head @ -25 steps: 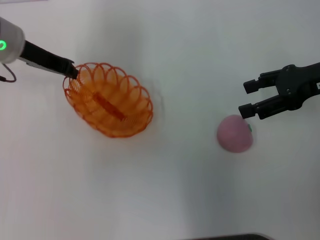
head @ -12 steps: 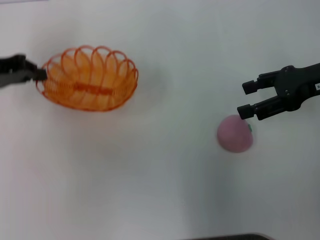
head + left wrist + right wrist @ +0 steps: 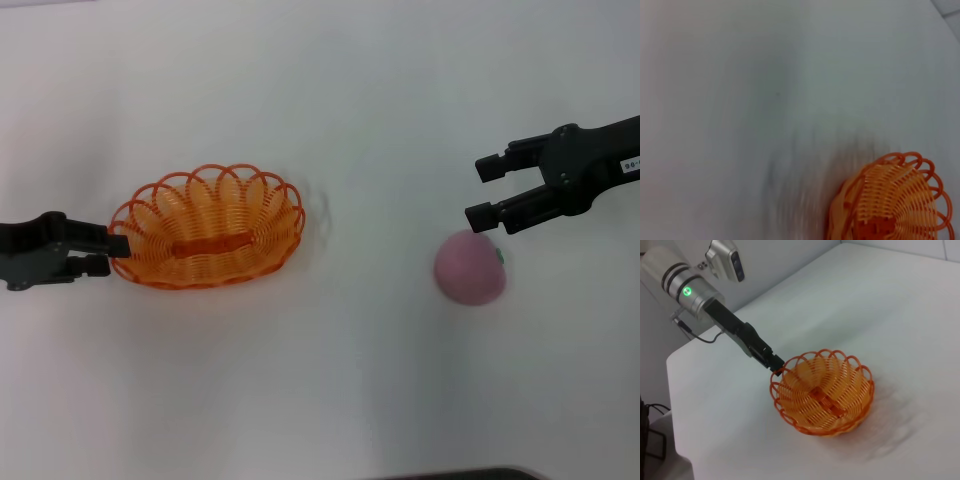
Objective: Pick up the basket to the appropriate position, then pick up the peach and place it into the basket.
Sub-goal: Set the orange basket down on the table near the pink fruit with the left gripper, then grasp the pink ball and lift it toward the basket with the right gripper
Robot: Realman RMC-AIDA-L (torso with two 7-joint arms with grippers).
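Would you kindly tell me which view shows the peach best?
The head view: the peach lies whole on the table, just below the open right gripper. The left wrist and right wrist views show only the basket, no peach.

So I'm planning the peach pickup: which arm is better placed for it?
Probably the right. Its gripper hangs open just beside the peach, while the left gripper is across the table, opening at the basket rim.
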